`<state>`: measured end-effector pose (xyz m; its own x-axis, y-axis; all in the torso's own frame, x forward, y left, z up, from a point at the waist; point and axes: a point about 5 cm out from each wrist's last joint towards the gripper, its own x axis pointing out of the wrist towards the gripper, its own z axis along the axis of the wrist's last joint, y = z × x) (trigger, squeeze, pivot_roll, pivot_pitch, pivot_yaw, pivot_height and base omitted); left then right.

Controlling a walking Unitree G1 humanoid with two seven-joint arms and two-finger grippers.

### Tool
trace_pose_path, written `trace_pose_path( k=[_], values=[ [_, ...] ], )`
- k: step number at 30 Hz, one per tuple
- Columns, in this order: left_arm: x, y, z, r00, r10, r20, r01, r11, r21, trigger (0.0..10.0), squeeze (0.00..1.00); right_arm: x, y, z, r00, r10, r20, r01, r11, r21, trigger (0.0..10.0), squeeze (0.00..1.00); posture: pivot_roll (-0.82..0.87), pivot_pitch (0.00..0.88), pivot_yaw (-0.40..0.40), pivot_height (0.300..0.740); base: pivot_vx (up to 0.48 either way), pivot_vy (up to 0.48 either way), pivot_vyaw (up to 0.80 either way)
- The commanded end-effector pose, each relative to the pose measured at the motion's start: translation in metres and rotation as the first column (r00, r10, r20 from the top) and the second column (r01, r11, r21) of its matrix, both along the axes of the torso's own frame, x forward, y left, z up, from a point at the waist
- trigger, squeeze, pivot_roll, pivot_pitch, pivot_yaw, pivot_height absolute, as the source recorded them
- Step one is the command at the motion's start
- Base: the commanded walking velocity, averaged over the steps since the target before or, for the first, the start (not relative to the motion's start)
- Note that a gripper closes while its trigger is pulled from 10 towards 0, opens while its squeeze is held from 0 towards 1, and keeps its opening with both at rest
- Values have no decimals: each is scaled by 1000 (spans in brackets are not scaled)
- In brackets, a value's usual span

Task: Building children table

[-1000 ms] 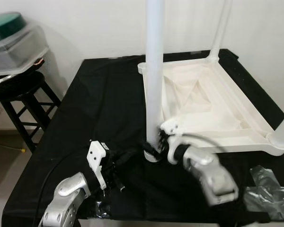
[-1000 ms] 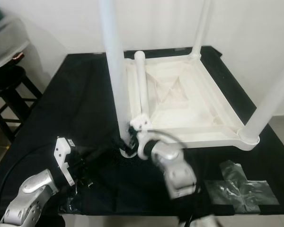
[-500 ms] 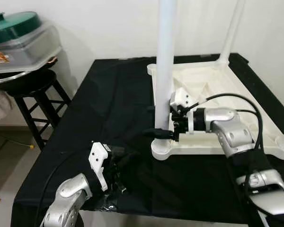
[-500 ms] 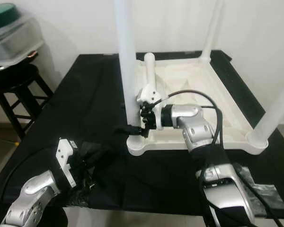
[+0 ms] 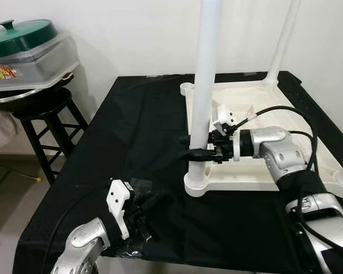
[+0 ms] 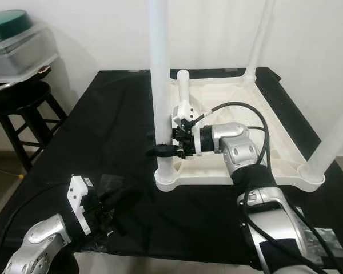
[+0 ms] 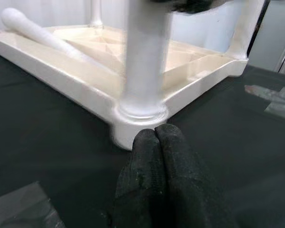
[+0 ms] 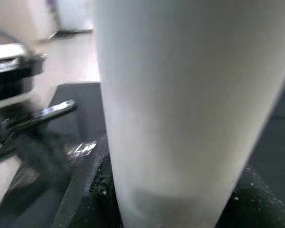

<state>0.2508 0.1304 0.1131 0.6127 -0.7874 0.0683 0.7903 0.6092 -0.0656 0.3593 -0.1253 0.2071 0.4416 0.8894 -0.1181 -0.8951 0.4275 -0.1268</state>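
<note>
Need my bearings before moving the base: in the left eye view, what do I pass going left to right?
Green-lidded container on black stool → left gripper low over the black cloth → upright white leg gripped by right gripper → upturned tabletop.

1. The upturned tabletop [image 5: 286, 171] takes up the right half of the surface [image 5: 131, 131], from near the back edge to near the front.
2. Upright legs [image 5: 204, 85] rise from its corners and block sideways reach; the right gripper [image 6: 170, 149] clasps the front-left one.
3. The left half lies open black cloth.
4. Near the front edge sit the left gripper [image 5: 147, 212], fingers [image 7: 154, 166] together, and crumpled plastic [image 6: 326, 237] at the front right corner.
5. A stool [image 5: 40, 114] stands off the left edge.
</note>
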Motion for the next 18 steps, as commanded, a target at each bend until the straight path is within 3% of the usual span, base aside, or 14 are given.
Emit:
trace_pose_path(
  k=[1, 2, 3, 5, 6, 9, 10, 13, 14, 15, 16, 18],
  values=[
    [-2, 3, 2, 1000, 1, 9, -1, 1000, 10, 10000, 0, -25, 6, -72, 838, -533, -120, 529, 846, -61, 0, 0, 26, 112, 53, 740, 0, 0, 0],
    [-2, 3, 2, 1000, 1, 9, -1, 1000, 10, 10000, 0, -25, 6, -72, 838, -533, -120, 529, 846, -61, 0, 0, 26, 112, 53, 740, 0, 0, 0],
    [-1, 4, 3, 1000, 3, 9, -3, 1000, 9, 10000, 0, -50, 15, -87, 788, -599, -140, 595, 800, -71, 0, 0, 26, 112, 53, 740, 0, 0, 0],
    [-1, 4, 3, 1000, 3, 9, -3, 1000, 9, 10000, 0, -50, 15, -87, 788, -599, -140, 595, 800, -71, 0, 0, 26, 112, 53, 740, 0, 0, 0],
    [0, 5, 2, 1000, -1, 7, 1, 1000, 12, 10000, 0, -61, 26, -88, 774, -609, -174, 610, 790, -51, 0, 0, -5, 100, 80, 740, 0, 0, 0],
    [2, 5, 2, 1000, -10, 1, 10, 1000, 12, 10000, 0, -61, 32, -83, 776, -613, -148, 613, 789, -53, 0, 0, -22, 94, 89, 740, 0, 0, 0],
    [5, 4, 1, 999, -32, -7, 32, 999, 17, 10000, 0, -53, 40, -71, 791, -598, -131, 598, 800, -40, 0, 0, -15, 86, 81, 740, 0, 0, 0],
    [5, 4, 1, 999, -36, -7, 36, 999, 19, 10000, 0, -50, 41, -68, 803, -584, -124, 583, 811, -45, 0, 0, -15, 86, 81, 740, 0, 0, 0],
    [5, 4, 1, 1000, -29, -4, 30, 999, 19, 10000, 0, -47, 42, -65, 801, -584, -133, 584, 811, -44, 10000, 0, -12, 86, 79, 740, 0, 0, 0],
    [5, 4, 1, 1000, -18, 1, 18, 1000, 18, 10000, 0, -44, 43, -61, 808, -572, -138, 572, 819, -43, 10000, 0, -4, 86, 76, 740, 0, 0, 0],
    [5, 4, 1, 1000, -9, 4, 9, 1000, 17, 10000, 0, -45, 44, -55, 815, -561, -145, 563, 826, -32, 10000, 635, 1, 85, 72, 740, 0, 0, 0],
    [5, 4, 1, 1000, -9, 4, 9, 1000, 17, 10000, 0, -45, 44, -55, 815, -561, -145, 563, 826, -32, 10000, 635, 1, 85, 72, 740, 0, 0, 0]
  ],
)
